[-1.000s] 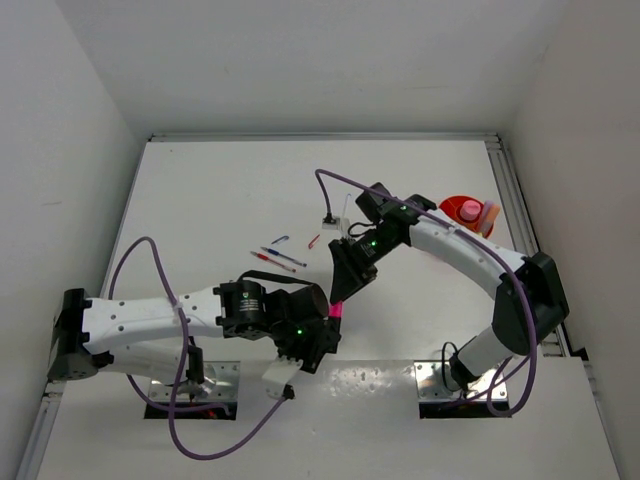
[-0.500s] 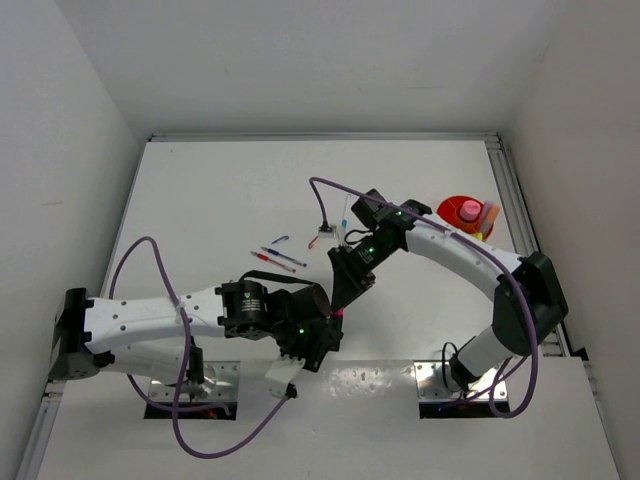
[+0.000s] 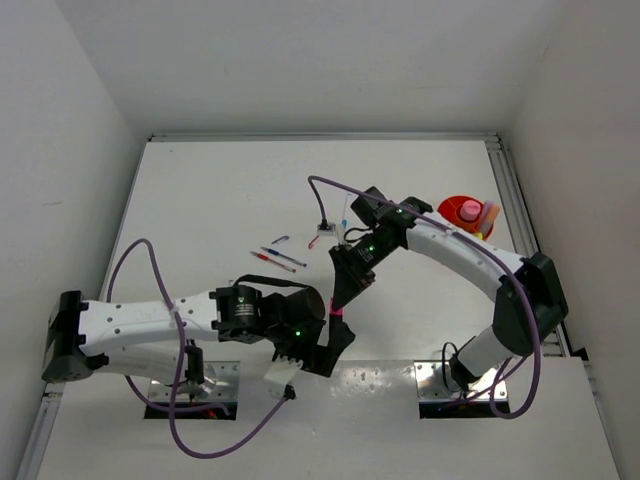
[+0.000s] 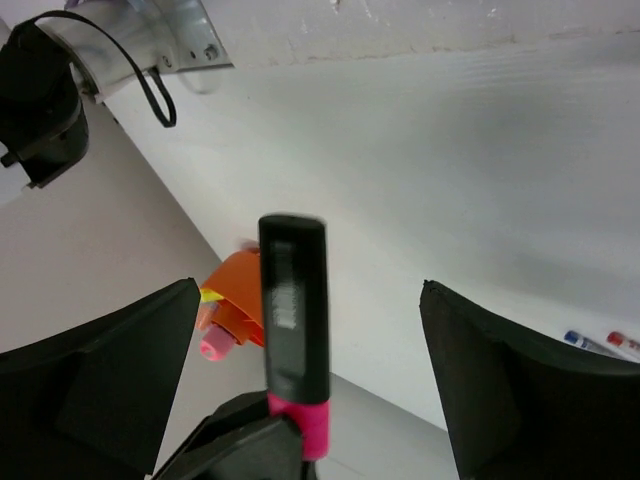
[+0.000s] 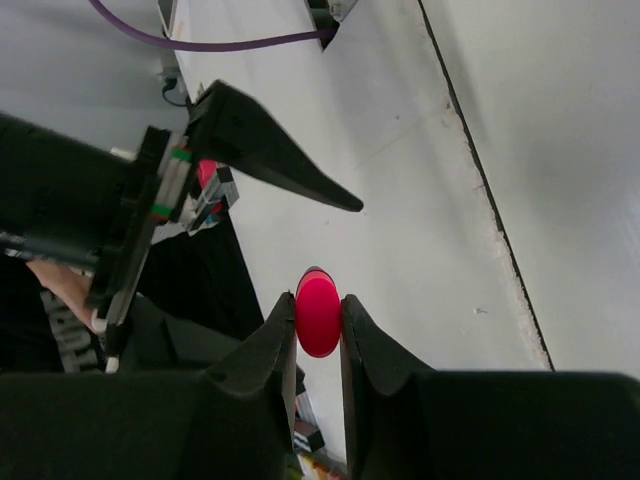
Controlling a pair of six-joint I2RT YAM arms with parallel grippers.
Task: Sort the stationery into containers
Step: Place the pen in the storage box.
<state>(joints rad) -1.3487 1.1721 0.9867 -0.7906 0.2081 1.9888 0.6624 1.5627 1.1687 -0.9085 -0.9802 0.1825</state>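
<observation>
Marker (image 4: 293,310) black, pink end; bowl (image 3: 448,205) orange; blue pen (image 3: 292,260); red pen (image 3: 260,256).

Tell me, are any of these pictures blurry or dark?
Top view: evenly bright and crisp, only soft shadows. Left wrist view: the marker looks slightly smeared at its top, and the orange bowl behind it is fuzzy. Right wrist view: the marker's pink end is sharp, and the right gripper pinching it is nearly black.

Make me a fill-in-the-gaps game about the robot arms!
The right gripper is shut on a marker with a ____ end.
The left gripper stands wide ____.
The bowl has the colour ____.
Missing words: pink; open; orange.
</observation>
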